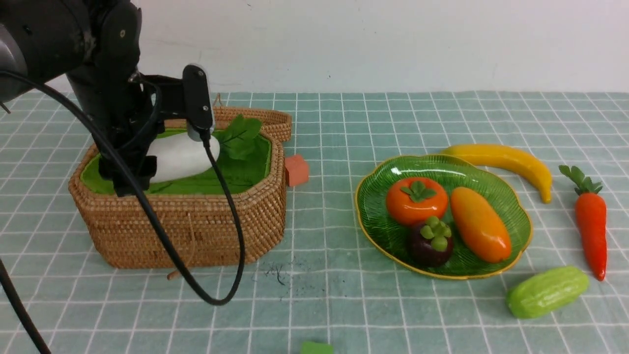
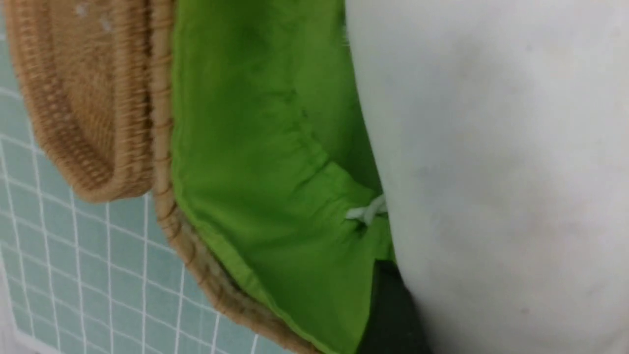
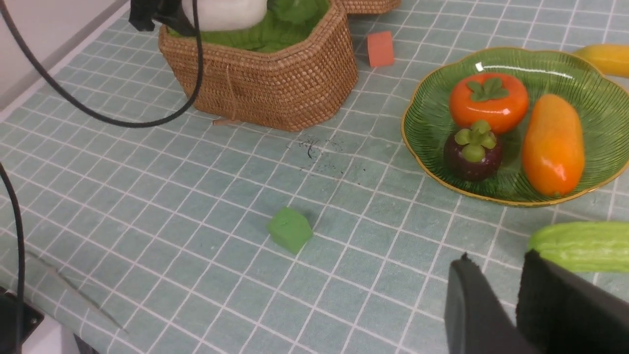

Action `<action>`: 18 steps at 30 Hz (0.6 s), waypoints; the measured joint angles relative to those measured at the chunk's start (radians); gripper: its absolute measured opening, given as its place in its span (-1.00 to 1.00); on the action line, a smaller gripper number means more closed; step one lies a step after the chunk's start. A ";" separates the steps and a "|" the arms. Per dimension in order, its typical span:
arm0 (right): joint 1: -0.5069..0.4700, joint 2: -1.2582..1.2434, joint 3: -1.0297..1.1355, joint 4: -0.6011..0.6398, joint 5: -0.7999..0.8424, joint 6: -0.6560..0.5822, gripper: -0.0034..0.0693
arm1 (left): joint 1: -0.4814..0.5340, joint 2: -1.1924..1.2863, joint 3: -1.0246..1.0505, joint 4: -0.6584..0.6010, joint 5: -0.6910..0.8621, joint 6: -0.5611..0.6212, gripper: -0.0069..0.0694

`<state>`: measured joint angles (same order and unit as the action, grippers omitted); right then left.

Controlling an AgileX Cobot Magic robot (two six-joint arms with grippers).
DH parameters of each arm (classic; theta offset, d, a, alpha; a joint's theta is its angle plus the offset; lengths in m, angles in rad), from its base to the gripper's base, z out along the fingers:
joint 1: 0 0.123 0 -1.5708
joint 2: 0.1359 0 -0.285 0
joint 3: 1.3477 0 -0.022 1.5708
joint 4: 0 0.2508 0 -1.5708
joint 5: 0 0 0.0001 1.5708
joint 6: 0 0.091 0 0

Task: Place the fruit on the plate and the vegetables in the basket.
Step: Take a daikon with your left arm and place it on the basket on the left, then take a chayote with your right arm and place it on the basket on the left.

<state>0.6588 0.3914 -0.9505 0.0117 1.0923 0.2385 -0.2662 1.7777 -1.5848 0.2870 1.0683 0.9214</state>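
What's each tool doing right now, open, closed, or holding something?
Left tool: closed on the white radish, over the basket.
Right tool: slightly open, holding nothing.

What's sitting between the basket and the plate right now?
Front view: just a small red block, next to the basket, well short of the plate.

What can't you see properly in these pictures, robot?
Front view: the arm and its camera cover the jaws of the left gripper, so whether it grips the radish is unclear.
Left wrist view: the radish is too close; only a blurry white side shows.
Right wrist view: the banana is cut off by the edge.
Front view: the green block is cut off by the bottom edge.
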 joint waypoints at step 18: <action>0.000 0.112 0.000 0.005 0.001 0.000 -0.45 | -0.110 -0.239 0.000 -0.262 0.005 -0.736 -0.47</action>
<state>0.6588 0.5031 -0.9505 0.0169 1.0932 0.2385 -0.3765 1.5388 -1.5848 0.0250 1.0734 0.1857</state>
